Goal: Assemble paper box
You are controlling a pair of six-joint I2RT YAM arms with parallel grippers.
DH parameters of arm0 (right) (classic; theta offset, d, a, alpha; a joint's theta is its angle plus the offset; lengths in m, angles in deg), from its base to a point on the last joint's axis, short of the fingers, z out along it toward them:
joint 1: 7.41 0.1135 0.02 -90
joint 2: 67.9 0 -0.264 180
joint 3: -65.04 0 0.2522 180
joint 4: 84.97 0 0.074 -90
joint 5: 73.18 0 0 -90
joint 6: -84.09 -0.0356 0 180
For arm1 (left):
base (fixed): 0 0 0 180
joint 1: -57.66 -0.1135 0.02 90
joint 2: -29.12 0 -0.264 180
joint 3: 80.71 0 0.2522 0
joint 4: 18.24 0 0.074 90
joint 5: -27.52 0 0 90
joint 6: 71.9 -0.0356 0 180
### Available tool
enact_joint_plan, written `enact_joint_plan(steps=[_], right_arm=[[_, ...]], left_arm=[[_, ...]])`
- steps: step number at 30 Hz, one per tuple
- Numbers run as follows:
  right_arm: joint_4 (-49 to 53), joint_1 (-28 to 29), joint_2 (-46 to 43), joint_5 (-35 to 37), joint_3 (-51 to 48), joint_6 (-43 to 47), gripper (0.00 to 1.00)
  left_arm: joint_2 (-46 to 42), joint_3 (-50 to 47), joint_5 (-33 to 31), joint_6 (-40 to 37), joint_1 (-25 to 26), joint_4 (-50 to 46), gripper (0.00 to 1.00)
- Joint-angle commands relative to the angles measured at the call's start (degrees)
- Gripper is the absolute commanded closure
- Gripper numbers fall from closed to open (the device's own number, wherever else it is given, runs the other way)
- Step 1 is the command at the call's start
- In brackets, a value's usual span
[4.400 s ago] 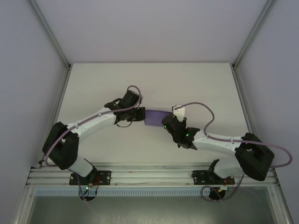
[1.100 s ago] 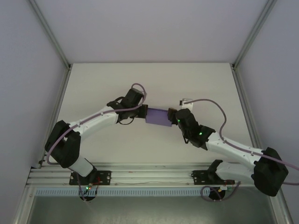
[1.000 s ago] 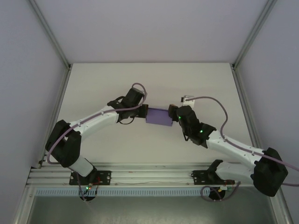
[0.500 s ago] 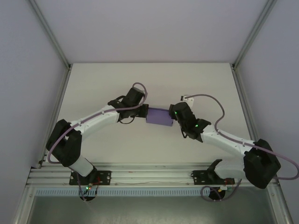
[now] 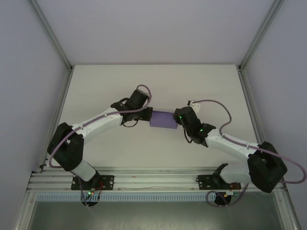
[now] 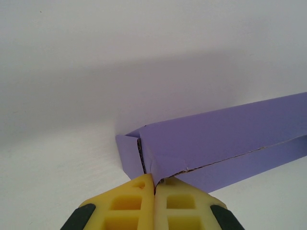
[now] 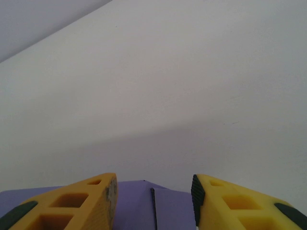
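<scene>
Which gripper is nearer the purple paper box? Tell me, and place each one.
Left. The left gripper is clamped shut on a corner at the left end of the paper box. The right gripper hangs at the box's right end, fingers apart, with no contact visible.

My left gripper (image 6: 154, 184) pinched on box (image 5: 162, 119) end; my right gripper (image 7: 153, 191), jaws apart, straddles opposite end. Box plus both my arms (image 5: 103, 122) bar middle of table (image 5: 158, 81), left to right. Far half open (near strip too). Beyond edges, walls (image 5: 29, 96) hem both sides.

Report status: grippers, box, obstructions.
Left gripper shut on paper box corner. Right gripper open, straddling its other end. No obstruction seen.
</scene>
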Motion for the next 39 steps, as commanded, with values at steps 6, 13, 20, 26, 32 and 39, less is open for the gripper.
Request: enact_joint_plan(steps=[6,13,20,26,32,39], right_arm=[[6.7,-0.1,1.7,-3.0,-5.3,-4.0,0.58],[5.9,-0.1,3.2,-3.3,-8.1,-6.6,0.59],[5.8,-0.2,5.5,-3.5,-8.4,-6.6,0.6],[5.2,-0.1,6.5,-3.5,-8.8,-6.3,0.6],[4.8,-0.1,5.9,-3.2,-9.5,-6.1,0.6],[5.4,-0.1,6.1,-2.8,-9.6,-6.2,0.6]], left_arm=[[-0.2,2.1,2.1,-1.9,0.6,-2.9,0.89],[-3.5,3.8,4.8,-2.1,1.0,-4.5,0.7],[-5.7,5.2,-0.3,2.7,-0.6,-7.1,0.38],[-1.9,6.0,5.4,5.8,-5.3,-3.8,0.37],[3.4,7.4,11.5,6.2,-6.6,-2.1,0.39],[3.8,3.2,12.8,7.3,-6.8,-0.7,0.44]])
